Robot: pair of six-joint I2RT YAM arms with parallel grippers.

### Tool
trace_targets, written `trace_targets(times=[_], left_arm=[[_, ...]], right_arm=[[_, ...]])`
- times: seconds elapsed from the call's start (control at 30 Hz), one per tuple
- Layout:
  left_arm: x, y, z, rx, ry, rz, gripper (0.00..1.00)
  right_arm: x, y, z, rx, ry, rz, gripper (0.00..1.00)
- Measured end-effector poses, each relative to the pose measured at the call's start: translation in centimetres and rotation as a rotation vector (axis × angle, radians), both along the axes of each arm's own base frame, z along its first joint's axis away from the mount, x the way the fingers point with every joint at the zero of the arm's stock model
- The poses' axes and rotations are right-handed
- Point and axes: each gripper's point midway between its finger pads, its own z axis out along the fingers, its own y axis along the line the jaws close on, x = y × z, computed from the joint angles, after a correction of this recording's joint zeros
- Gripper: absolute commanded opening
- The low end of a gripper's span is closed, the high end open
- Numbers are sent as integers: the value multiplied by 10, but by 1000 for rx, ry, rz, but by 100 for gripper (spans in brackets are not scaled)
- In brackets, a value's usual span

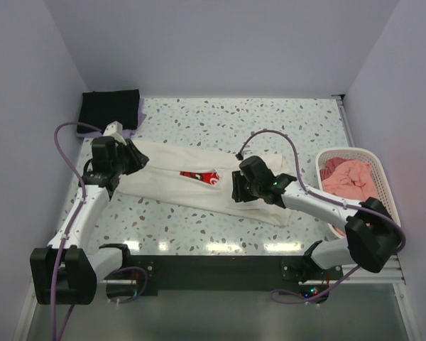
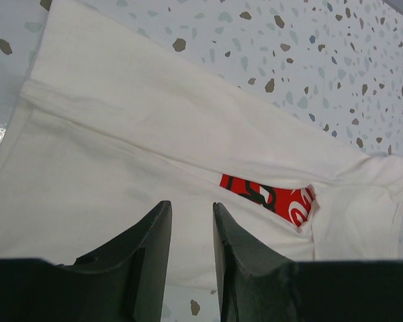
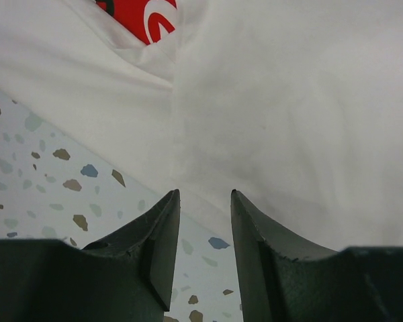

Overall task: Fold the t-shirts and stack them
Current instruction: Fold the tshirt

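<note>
The cream-white t-shirt (image 1: 177, 177) lies across the middle of the table, folded into a long band, with a strip of its red print (image 1: 201, 175) showing. My left gripper (image 1: 140, 158) is open and empty well above the shirt's left end; the left wrist view shows the cloth (image 2: 154, 134) and print (image 2: 269, 196) beyond its gripper (image 2: 192, 208). My right gripper (image 1: 236, 190) is open and empty over the shirt's near edge (image 3: 289, 100), with bare table under its gripper (image 3: 205, 194). The black t-shirt (image 1: 110, 106) lies folded at the back left on the lavender one (image 1: 138, 119). The salmon-pink t-shirt (image 1: 348, 177) lies crumpled in the basket.
The white slatted basket (image 1: 380, 170) stands at the right edge of the speckled table (image 1: 270, 121). Grey walls close in the back and both sides. Purple cables loop above both arms.
</note>
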Motion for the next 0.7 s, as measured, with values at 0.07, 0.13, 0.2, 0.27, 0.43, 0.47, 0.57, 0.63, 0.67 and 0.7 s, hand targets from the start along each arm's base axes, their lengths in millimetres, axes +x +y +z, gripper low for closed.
trace_targets(times=[0.07,0.13,0.2,0.27,0.43,0.47,0.57,0.63,0.67,0.7], left_arm=[[-1,0,-1,-2,2,-2,36],[-1,-1,-2,-7,7,-1,36],[-1,-1,-2,-8,8,0,36],[-1,-1,-3,-8,9,0,36],[-1,-1,-3,-8,9,0,36],[-1,-1,-3,-8,9,0,36],[-1,-1,-3,-8,9,0,36],[-1,-1,-3,-8,9,0,36],[-1,-1,-3,-9,9,-1,36],[-1,-1,-3,-9,9,-1,36]], right_arm=[[-4,5,-10,-22,17,20,40],[-9,12,-22,-56,39,44,40],[-15,20,-34,-85,62,73,40],[-20,26,-43,-113,73,94,40],[-21,36,-49,-144,68,101,40],[-20,36,-50,-146,64,94,40],[-15,34,-50,-158,51,73,39],[-12,34,-51,-166,46,60,39],[-11,34,-52,-169,45,57,38],[-11,34,-53,-172,47,55,38]])
